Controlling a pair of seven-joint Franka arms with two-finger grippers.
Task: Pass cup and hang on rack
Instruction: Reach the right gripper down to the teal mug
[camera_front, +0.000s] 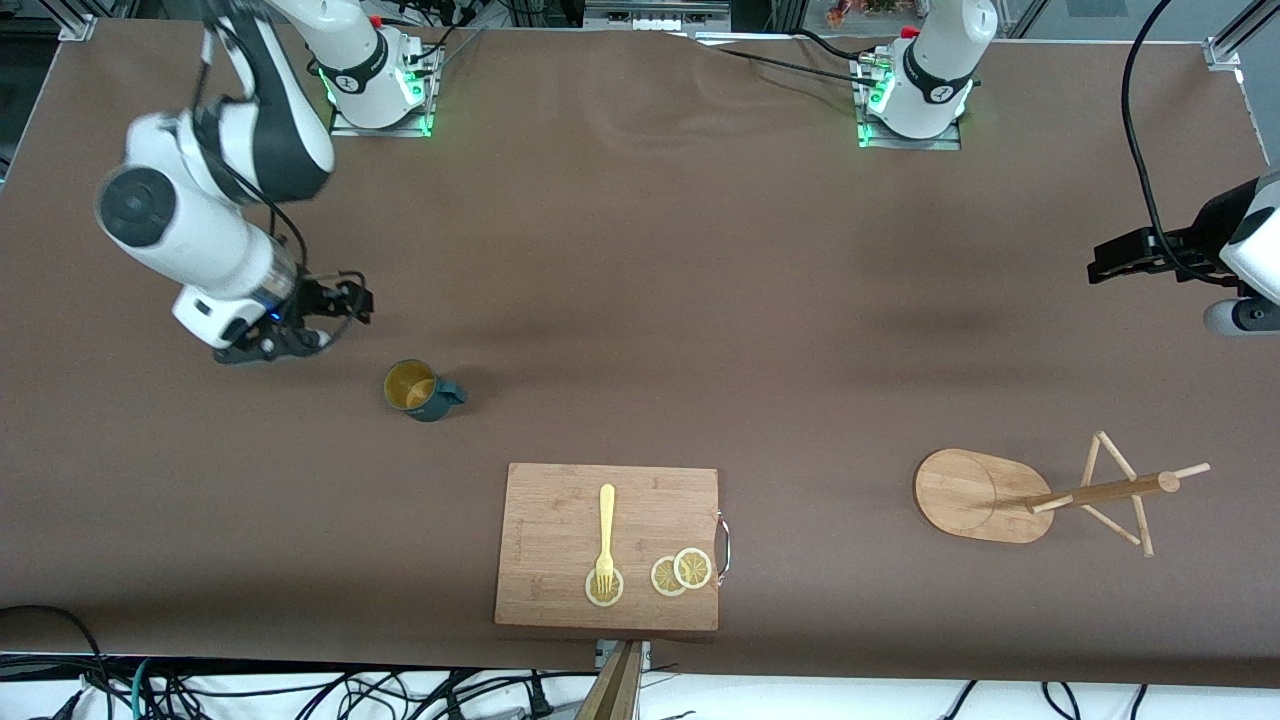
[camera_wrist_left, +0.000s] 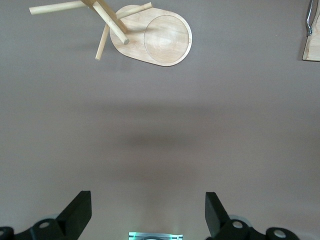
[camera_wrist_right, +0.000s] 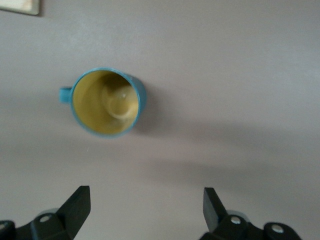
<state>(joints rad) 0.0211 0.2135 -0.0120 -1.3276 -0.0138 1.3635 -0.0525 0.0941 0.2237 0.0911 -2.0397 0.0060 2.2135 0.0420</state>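
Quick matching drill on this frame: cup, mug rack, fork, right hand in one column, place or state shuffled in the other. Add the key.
Things:
1. Small dark teal cup with yellow inside
2. Light wooden mug rack
3. Yellow plastic fork
4. Right hand

Places or states:
A. On the rectangular wooden cutting board
B. Open, empty, over bare table beside the cup
C. Upright on the table, untouched
D. Toward the left arm's end of the table

Pairs: 1-C, 2-D, 3-A, 4-B
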